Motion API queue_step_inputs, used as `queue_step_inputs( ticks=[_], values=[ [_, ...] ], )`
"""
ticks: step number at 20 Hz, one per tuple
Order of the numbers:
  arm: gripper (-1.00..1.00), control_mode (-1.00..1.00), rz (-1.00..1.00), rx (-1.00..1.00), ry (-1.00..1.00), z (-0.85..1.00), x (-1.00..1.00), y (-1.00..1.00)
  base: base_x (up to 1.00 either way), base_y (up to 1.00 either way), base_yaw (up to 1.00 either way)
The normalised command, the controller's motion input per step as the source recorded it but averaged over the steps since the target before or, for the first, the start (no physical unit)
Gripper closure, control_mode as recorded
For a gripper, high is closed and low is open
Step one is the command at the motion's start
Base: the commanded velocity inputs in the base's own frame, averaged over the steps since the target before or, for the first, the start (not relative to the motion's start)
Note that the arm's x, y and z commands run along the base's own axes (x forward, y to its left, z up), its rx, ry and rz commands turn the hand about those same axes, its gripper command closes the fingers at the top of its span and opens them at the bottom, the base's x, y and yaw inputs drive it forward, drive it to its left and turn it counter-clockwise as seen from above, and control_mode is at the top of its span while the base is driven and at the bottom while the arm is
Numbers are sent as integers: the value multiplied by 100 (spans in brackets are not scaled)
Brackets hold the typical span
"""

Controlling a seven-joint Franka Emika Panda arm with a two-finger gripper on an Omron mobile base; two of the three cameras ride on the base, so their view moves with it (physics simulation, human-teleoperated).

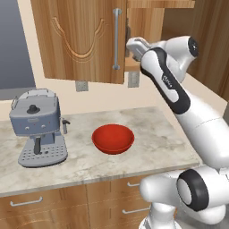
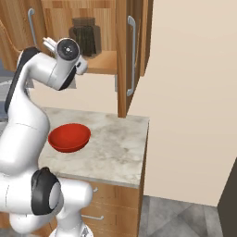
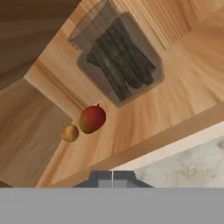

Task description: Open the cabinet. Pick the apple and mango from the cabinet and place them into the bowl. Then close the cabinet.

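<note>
Above the marble surface (image 1: 147,134), the cabinet (image 1: 76,40) hangs on the wall with its right door (image 2: 132,55) swung out and its left door open, so the shelf (image 3: 175,92) inside is exposed; that looks like the reason the arm is raised to shelf height, reaching into the open cabinet. The white arm climbs from the base and bends at the elbow so the hand (image 1: 134,46) points at the shelf edge, just beside the long silver bar handle (image 1: 116,39) of the open left door. On the surface, a grey coffee machine (image 1: 39,127) stands at the left, well apart from the work. The red bowl (image 1: 113,138) sits near the middle, below the open cabinet, a short drop for anything carried out of it. In the hand view, a dark glass jar (image 3: 120,59) of blackish sticks stands deep on the shelf. Near the shelf's corner lies the mango (image 3: 92,118), red and green, with the smaller apple (image 3: 69,133) just beside it. The hand's 2 tips (image 3: 112,177) are clenched together and grasp nothing, so they must spread before either fruit can be taken. Both fruits wait on the shelf; the bowl holds nothing yet.
</note>
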Motion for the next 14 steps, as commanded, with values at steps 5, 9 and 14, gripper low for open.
queue_step_inputs(
  ticks=[5,9,14],
  values=[
    [100,-100,10,15,11,0,43,1,0,0,0],
    [100,-100,16,15,2,0,33,13,0,0,0],
    [100,-100,18,14,2,-3,31,21,0,0,0]
  ],
)
